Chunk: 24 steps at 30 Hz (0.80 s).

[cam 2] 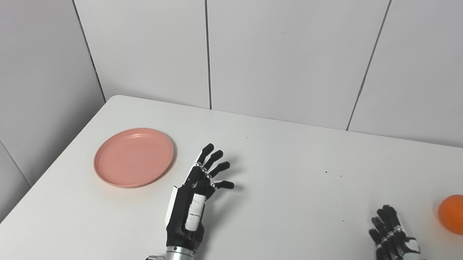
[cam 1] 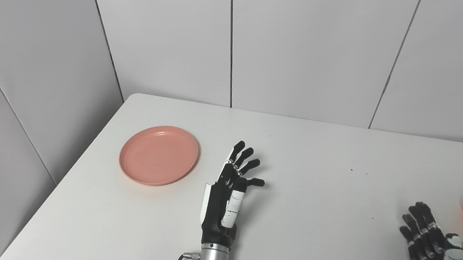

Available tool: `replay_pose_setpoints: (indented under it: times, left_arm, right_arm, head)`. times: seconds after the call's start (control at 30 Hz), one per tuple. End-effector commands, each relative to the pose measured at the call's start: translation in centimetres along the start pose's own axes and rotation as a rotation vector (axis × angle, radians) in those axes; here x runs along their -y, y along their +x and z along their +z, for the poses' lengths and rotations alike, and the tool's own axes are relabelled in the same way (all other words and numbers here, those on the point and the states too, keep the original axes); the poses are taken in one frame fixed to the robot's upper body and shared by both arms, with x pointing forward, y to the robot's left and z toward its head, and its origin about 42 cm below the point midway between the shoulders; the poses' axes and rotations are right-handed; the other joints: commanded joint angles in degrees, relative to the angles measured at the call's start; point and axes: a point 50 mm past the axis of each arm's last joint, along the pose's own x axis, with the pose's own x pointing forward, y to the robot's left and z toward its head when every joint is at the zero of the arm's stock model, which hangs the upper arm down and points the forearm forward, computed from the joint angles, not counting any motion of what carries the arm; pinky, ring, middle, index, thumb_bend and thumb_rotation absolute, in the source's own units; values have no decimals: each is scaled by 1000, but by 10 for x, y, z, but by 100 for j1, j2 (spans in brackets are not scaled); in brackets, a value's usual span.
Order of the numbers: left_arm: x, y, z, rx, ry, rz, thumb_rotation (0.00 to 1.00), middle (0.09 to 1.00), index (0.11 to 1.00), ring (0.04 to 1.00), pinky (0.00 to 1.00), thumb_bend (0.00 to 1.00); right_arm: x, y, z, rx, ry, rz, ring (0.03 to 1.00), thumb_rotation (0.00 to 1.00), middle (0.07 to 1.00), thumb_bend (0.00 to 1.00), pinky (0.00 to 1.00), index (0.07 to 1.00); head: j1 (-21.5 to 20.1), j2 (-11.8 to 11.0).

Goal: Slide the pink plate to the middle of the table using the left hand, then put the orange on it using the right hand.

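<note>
The left hand (cam 1: 228,196) is raised over the table (cam 1: 310,181), fingers spread, holding nothing. The plate (cam 1: 158,155) lies flat just to its left and a bit beyond, not touching. The right hand (cam 2: 393,239) rests low with fingers extended, empty; the orange (cam 2: 462,214) sits near its right

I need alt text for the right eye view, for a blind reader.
An empty pink plate sits at the left of a white table, with the open left hand beside it, not touching. At the right, the orange lies near the open right hand.
</note>
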Motion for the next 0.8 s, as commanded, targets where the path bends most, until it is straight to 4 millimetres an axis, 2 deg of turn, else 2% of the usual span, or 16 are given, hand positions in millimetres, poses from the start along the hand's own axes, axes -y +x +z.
replay_pose_setpoints:
  times: [0.0, 0.23, 0.3, 0.43, 0.6, 0.7, 0.77]
  left_arm:
    - [-45, -79, -55, -329, 40, 44, 821, 835, 831, 766, 539, 1000]
    - [-62, -40, -20, -250, 47, -4, 819, 839, 837, 785, 597, 1000]
    - [-66, -25, -2, -204, 54, -23, 828, 843, 844, 795, 623, 1000]
    - [-68, -6, 38, -125, 56, -60, 847, 880, 891, 846, 769, 1000]
    - [-62, 18, 98, -25, 63, -90, 868, 916, 926, 889, 880, 1000]
    - [-63, 26, 118, 5, 66, -111, 895, 948, 961, 936, 966, 996]
    - [-67, 34, 128, 31, 68, -106, 887, 955, 965, 944, 972, 984]
  right_arm:
    - [5, -33, -41, -136, 29, -46, 979, 1000, 964, 840, 1000, 952]
    - [-6, -31, -42, -128, 43, -50, 977, 1000, 963, 837, 1000, 954]
    - [-9, -30, -42, -123, 46, -50, 973, 1000, 957, 837, 1000, 954]
    - [-13, -29, -42, -119, 47, -46, 976, 1000, 952, 829, 1000, 955]
    - [-15, -27, -42, -110, 51, -40, 980, 1000, 953, 832, 1000, 958]
    - [-15, -27, -42, -109, 54, -44, 978, 1000, 952, 837, 1000, 959]
    - [-15, -27, -42, -109, 54, -42, 979, 1000, 953, 838, 1000, 955]
  head:
    - [-22, -1]
    - [-98, -44]
    - [-108, -63]
    - [-129, -84]
    - [-152, -118]
    - [-150, -127]
    - [-143, -144]
